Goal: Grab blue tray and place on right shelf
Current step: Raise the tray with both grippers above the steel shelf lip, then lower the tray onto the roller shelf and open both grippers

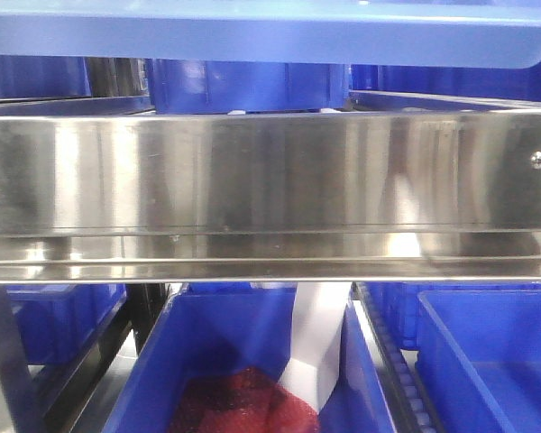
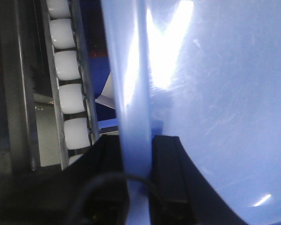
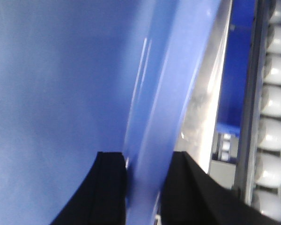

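The blue tray [image 1: 270,32] spans the top of the front view, held just above the right shelf's shiny steel front rail [image 1: 270,176], which has a small screw [image 1: 538,160] near its right end. In the left wrist view my left gripper [image 2: 136,161] is shut on the tray's left rim [image 2: 131,93], one black finger on each side. In the right wrist view my right gripper [image 3: 147,176] is shut on the tray's right rim [image 3: 173,79]. The tray's glossy floor [image 2: 225,93] fills much of both wrist views. The arms do not show in the front view.
Deep dark-blue bins sit behind the rail [image 1: 243,86] and on the lower level [image 1: 487,361]; the middle lower bin holds red mesh [image 1: 239,401] and a white sheet [image 1: 316,343]. White roller tracks [image 2: 68,65] [image 3: 274,108] run beside the tray's two ends.
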### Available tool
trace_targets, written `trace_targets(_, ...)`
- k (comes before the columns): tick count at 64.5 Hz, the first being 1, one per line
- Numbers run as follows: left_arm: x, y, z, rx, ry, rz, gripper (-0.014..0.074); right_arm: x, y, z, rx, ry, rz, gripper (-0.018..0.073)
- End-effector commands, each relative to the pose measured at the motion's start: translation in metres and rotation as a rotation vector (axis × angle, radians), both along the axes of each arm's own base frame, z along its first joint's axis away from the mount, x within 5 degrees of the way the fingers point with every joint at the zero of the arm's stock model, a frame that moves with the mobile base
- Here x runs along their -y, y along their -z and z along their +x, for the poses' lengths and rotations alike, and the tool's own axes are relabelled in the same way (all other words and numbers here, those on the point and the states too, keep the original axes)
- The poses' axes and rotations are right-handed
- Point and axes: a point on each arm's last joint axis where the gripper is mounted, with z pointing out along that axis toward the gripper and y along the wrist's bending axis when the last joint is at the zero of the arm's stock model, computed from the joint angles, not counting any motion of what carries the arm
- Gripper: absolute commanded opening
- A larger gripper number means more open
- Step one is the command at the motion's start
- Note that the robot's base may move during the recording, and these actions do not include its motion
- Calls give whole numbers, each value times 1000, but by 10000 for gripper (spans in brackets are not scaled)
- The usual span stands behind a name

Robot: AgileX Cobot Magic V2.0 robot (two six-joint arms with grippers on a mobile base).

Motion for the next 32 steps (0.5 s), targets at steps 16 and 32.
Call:
trace_targets(16, -2, -12, 42, -16, -35, -7, -48, 1, -38, 32, 148, -11, 37, 58)
trace_targets(32, 1, 26, 79, -104, -62, 34, -48, -16, -2, 72, 60, -8, -8, 58)
